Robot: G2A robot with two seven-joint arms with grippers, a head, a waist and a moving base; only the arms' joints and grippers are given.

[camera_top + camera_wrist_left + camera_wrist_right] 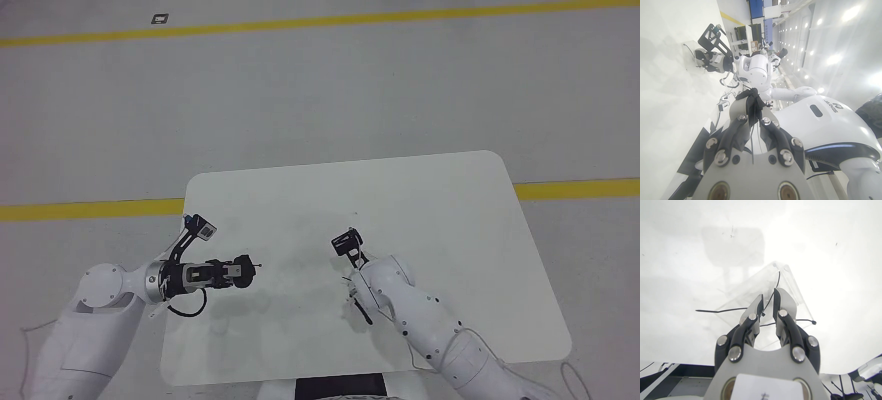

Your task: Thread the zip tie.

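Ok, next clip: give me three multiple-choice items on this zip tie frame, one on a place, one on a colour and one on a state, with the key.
1. Where does the clear stand sit?
A. on the white table, just beyond the right tool
B. on the yellow floor line
C. on top of an arm

2. What colour is the stand zip tie?
A. white
B. black
C. yellow

3. How is the left tool?
A. wide open and empty
B. shut on the held zip tie
C. pressed flat on the table

Key:
1 A: the right wrist view shows the stand on the table past that tool's parted fingers.
2 B: it shows as a thin black line against the clear stand.
3 B: the left wrist view shows the pads together, with a black strip trailing from them.
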